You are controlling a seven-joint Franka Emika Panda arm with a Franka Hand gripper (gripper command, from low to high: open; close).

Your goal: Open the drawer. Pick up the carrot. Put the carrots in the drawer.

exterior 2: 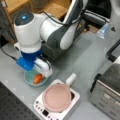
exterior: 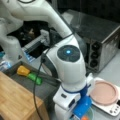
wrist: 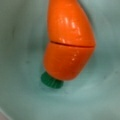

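Lying in the teal bowl (exterior 2: 30, 80): the carrot (wrist: 68, 47).

Arm (exterior: 67, 62): white glossy shells, rounded joints, dark grey bands between segments. Round dark cap on joint, small blue light at centre (exterior 2: 23, 17). Black cable (exterior: 37, 82) runs along arm side. Blue mount block (exterior 2: 26, 62) under wrist. Gripper (exterior 2: 43, 67): white body, fingers apparently hidden.
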